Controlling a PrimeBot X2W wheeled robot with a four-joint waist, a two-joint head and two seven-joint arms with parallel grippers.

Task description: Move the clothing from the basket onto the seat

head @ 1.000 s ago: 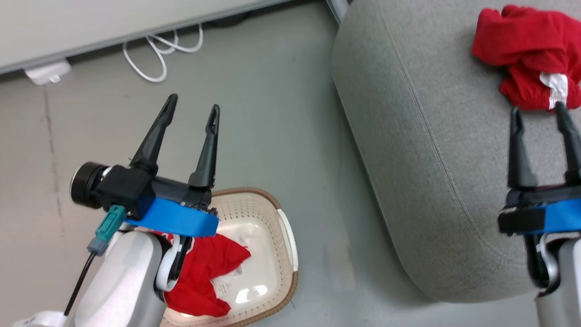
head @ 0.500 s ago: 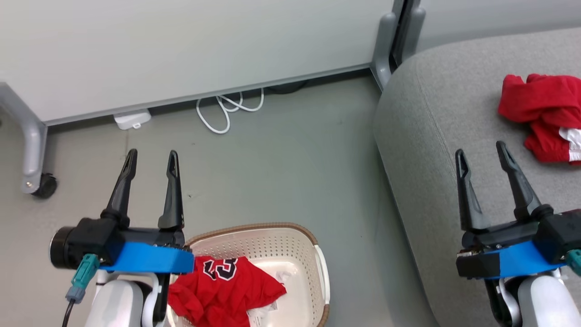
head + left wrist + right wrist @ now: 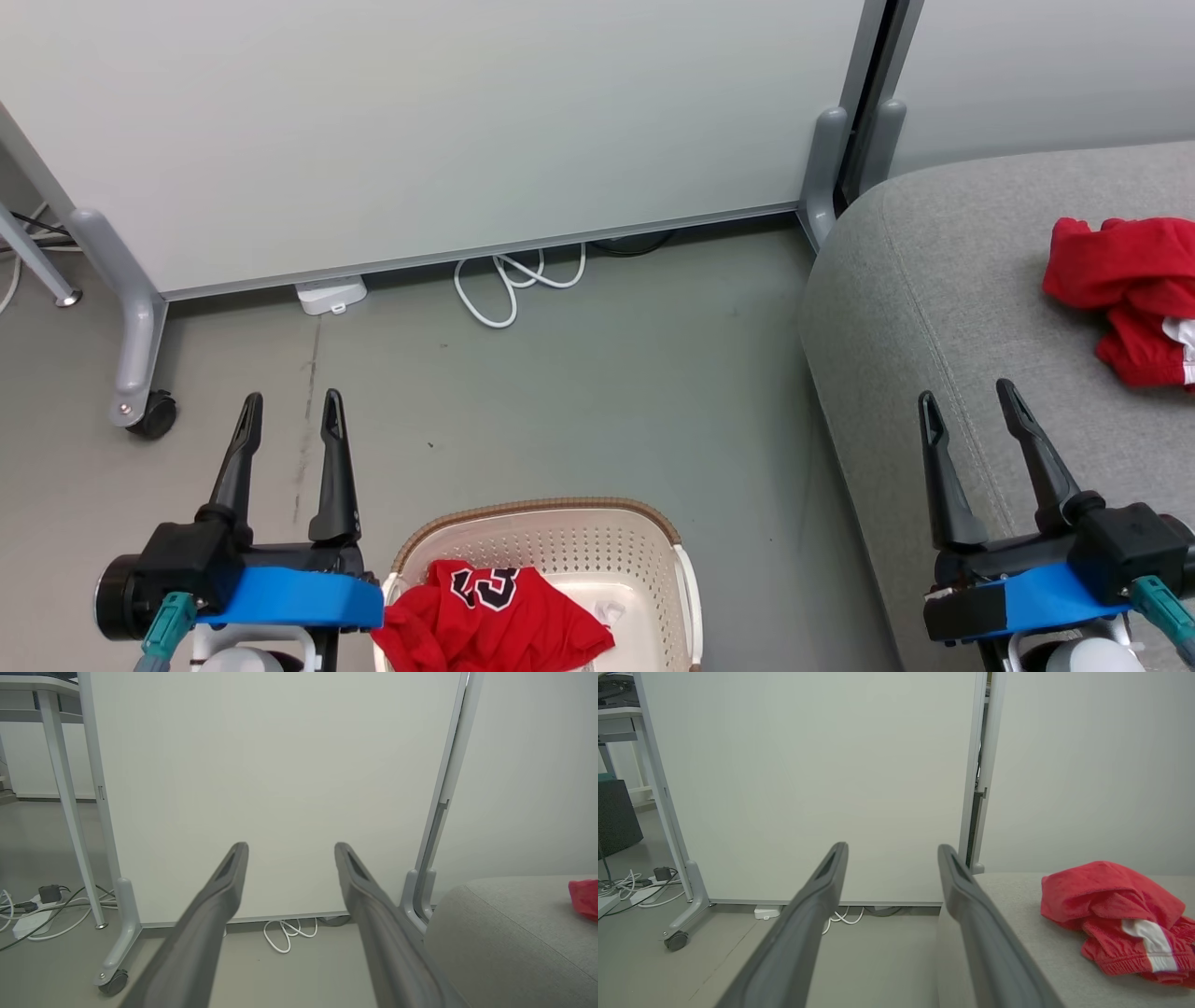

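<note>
A red garment with the number 23 lies crumpled in the cream basket at the bottom of the head view. The other red garment with white trim rests on the grey seat at the right; a corner of that garment shows in the left wrist view. My left gripper stands open and holds nothing, left of the basket over the floor. My right gripper is open with nothing in it, above the seat's front part, short of the garment there.
A white partition panel on grey wheeled legs stands behind the floor. A coiled white cable and a white adapter lie at its foot. More cables and a table leg are at far left.
The head camera has tilted up, so the panel fills more of the picture and the basket has slid to the bottom. Both grippers have drawn back and stay open.
</note>
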